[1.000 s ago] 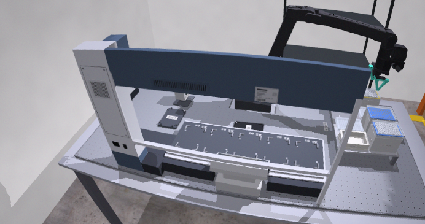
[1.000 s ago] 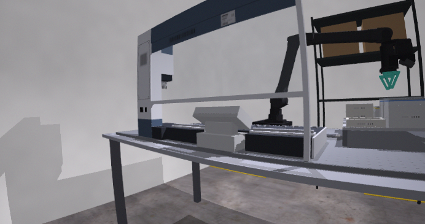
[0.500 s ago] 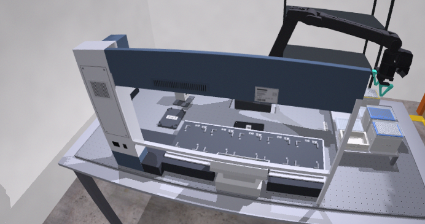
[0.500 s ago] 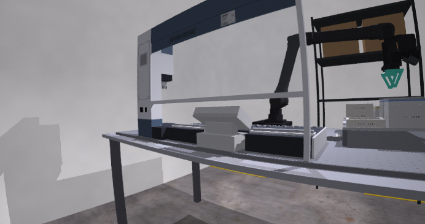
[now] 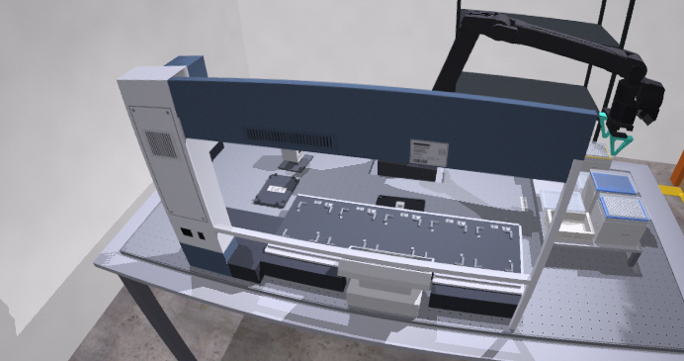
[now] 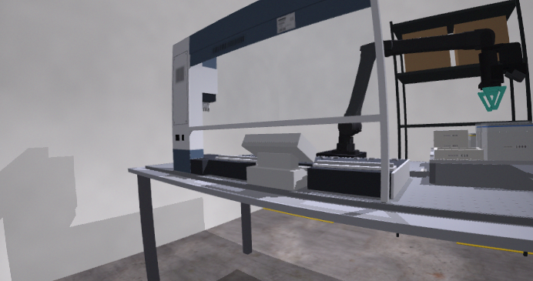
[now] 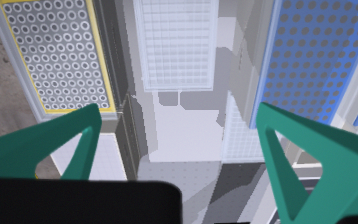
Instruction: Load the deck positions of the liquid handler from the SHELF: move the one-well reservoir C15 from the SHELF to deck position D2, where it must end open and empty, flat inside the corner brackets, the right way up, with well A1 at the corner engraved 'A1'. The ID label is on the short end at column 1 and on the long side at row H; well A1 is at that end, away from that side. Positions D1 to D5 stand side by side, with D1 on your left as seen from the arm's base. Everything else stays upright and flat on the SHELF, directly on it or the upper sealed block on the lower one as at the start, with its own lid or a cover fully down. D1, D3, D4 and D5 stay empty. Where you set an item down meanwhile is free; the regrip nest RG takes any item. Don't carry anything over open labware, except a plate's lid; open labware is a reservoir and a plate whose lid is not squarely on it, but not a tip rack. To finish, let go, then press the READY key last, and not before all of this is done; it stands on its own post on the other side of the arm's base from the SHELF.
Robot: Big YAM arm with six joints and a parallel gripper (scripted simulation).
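Note:
My gripper point(image 5: 616, 142) hangs open and empty, high above the far end of the SHELF point(image 5: 593, 213); it also shows in the side view point(image 6: 491, 100). A white, open one-well reservoir point(image 5: 574, 225) sits at the near left of the SHELF. In the side view a low white item point(image 6: 458, 155) carries a label that looks like C15. In the wrist view my green fingers frame a pale flat area point(image 7: 185, 132) far below; I cannot tell whether it is the reservoir. The grey deck point(image 5: 405, 229) with its corner brackets is bare; its position labels are too small to read.
Around the reservoir stand a clear lidded plate point(image 5: 560, 200) point(image 7: 175, 45), two blue tip racks point(image 5: 613, 183) point(image 5: 624, 208) point(image 7: 315, 60) and a yellow tip rack point(image 5: 598, 150) point(image 7: 55, 55). The blue gantry beam point(image 5: 385, 119) spans the deck. A black nest point(image 5: 276, 190) and a small post point(image 5: 296, 159) stand far left.

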